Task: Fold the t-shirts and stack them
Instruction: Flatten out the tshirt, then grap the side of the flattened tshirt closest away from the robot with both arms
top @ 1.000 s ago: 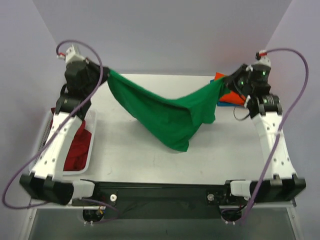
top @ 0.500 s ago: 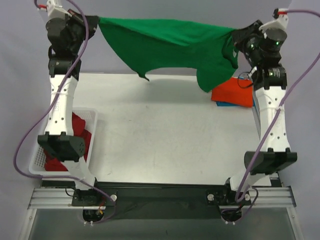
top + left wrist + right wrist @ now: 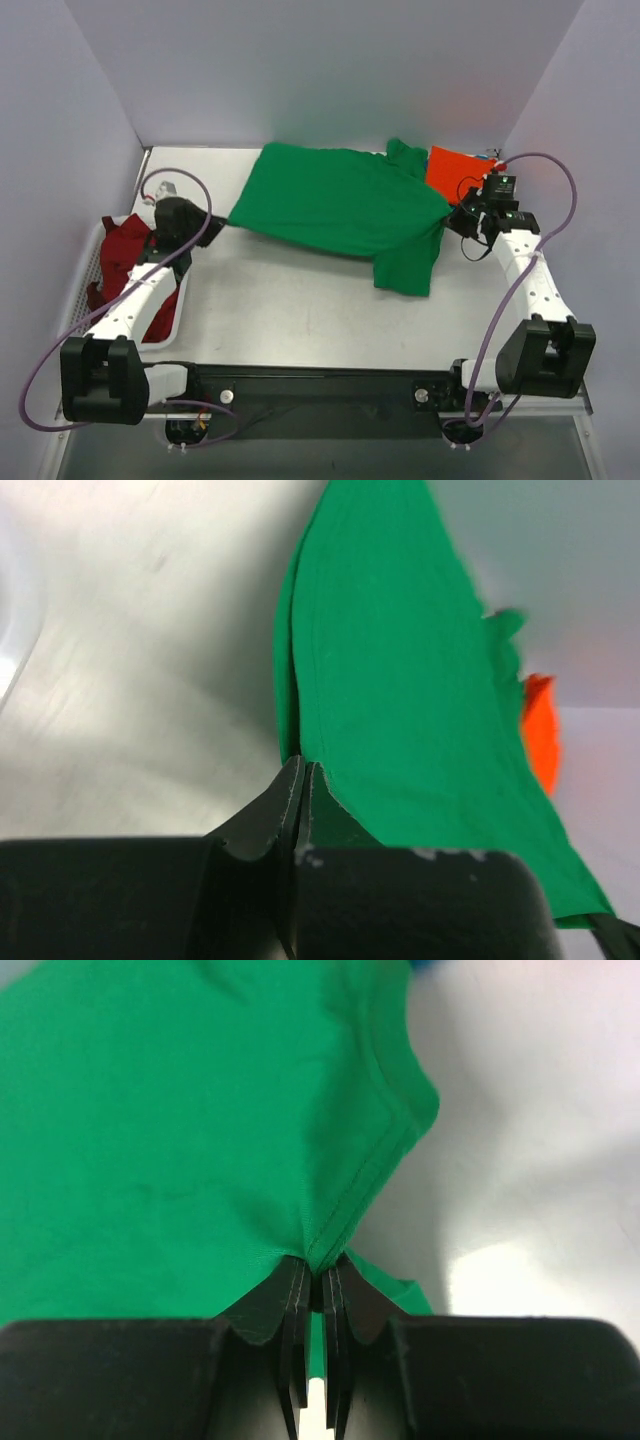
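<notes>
The bright green t-shirt [image 3: 335,210] hangs spread over the far middle of the table, one sleeve hanging toward the front at the right. My left gripper [image 3: 213,222] is shut on its left edge; in the left wrist view the cloth [image 3: 400,690] runs away from the pinched jaws [image 3: 301,772]. My right gripper [image 3: 450,215] is shut on the shirt's right edge, a stitched hem [image 3: 360,1185] caught between its jaws [image 3: 318,1265]. An orange-red t-shirt [image 3: 455,172] lies folded at the far right. Dark red t-shirts [image 3: 125,250] fill the basket.
A white slatted basket [image 3: 170,325] stands at the table's left edge under my left arm. A sliver of blue cloth [image 3: 490,156] shows behind the orange-red shirt. Purple walls close in the back and both sides.
Both arms swung the green shirt up high and stretched it out, and are now bringing it down; it is still in the air over the table with both grippers holding its edges.
</notes>
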Controlling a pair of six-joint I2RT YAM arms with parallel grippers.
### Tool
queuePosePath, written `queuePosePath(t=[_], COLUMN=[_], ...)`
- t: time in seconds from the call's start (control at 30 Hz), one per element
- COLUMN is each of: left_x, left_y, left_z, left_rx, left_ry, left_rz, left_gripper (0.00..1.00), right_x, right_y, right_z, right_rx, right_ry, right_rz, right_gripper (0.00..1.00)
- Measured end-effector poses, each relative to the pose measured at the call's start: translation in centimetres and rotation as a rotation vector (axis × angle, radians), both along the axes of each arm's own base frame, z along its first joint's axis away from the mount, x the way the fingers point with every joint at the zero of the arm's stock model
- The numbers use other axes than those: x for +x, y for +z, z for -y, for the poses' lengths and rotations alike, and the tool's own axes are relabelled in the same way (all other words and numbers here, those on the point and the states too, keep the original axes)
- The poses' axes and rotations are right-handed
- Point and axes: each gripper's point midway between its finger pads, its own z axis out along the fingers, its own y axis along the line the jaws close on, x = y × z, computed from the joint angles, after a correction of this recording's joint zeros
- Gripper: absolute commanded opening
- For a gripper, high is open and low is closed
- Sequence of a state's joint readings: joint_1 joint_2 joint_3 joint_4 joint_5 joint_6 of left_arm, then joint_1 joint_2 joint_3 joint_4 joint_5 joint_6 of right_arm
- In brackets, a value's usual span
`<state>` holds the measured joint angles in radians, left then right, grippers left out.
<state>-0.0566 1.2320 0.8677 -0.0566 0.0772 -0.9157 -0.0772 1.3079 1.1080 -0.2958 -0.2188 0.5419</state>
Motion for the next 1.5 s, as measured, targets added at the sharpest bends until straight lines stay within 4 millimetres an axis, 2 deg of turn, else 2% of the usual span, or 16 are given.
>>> queuePosePath(t=[0.07, 0.17, 0.2, 0.3, 0.47, 0.6, 0.77, 0.9, 1.03, 1.07, 1.23, 1.27, 1.3, 1.4, 1.5], left_x=[-2.2, -5.0, -5.6, -6.5, -7.9, -9.3, -10.2, -10.9, -11.2, -11.3, -11.5, -11.6, -11.7, -12.0, -12.3], left_y=[-4.9, -9.9, -10.9, -12.0, -12.3, -12.2, -11.5, -12.0, -12.3, -12.4, -12.6, -12.7, -12.8, -13.1, -13.2], left_z=[0.6, 1.7, 2.1, 3.0, 3.3, 2.4, 2.0, 1.8, 1.7, 1.6, 1.5, 1.5, 1.5, 1.2, 0.9], left_rx=[0.009, 0.026, 0.032, 0.050, 0.088, 0.111, 0.122, 0.142, 0.157, 0.161, 0.173, 0.174, 0.175, 0.178, 0.180], left_ry=[0.002, -0.016, -0.025, -0.039, -0.039, -0.011, -0.009, -0.022, -0.030, -0.032, -0.039, -0.039, -0.039, -0.035, -0.029], left_rz=[-0.107, -0.225, -0.251, -0.291, -0.315, -0.328, -0.321, -0.349, -0.365, -0.368, -0.377, -0.378, -0.380, -0.388, -0.391], left_gripper=[0.00, 0.00, 0.00, 0.00, 0.00, 0.00, 0.00, 0.00, 0.00, 0.00, 0.00, 0.00, 0.00, 0.00, 0.00], right_x=[-0.7, -0.6, -0.6, -1.4, -4.7, -8.2, -13.3, -15.7, -16.5, -16.8, -17.5, -17.3, -17.0, -16.4, -16.1], right_y=[-3.0, -6.8, -8.0, -10.9, -12.7, -13.1, -15.2, -16.3, -17.0, -17.3, -18.5, -18.5, -18.5, -18.6, -18.5], right_z=[0.4, 0.6, 0.7, 1.0, 1.2, 1.3, 1.6, 1.9, 2.0, 2.0, 1.9, 1.9, 1.9, 1.8, 1.5], right_rx=[-0.007, -0.013, -0.016, -0.022, -0.033, -0.042, -0.057, -0.059, -0.053, -0.050, -0.037, -0.035, -0.033, -0.025, -0.014], right_ry=[0.003, 0.004, 0.002, -0.009, -0.048, -0.093, -0.164, -0.210, -0.253, -0.262, -0.281, -0.284, -0.285, -0.278, -0.265], right_rz=[-0.095, -0.210, -0.246, -0.330, -0.387, -0.372, -0.395, -0.417, -0.434, -0.441, -0.482, -0.482, -0.477, -0.475, -0.474], right_gripper=[0.04, 0.19, 0.33, 0.54, 0.56, 0.55, 0.54, 0.52, 0.47, 0.40, 0.29, 0.25, 0.14, 0.00, 0.00])
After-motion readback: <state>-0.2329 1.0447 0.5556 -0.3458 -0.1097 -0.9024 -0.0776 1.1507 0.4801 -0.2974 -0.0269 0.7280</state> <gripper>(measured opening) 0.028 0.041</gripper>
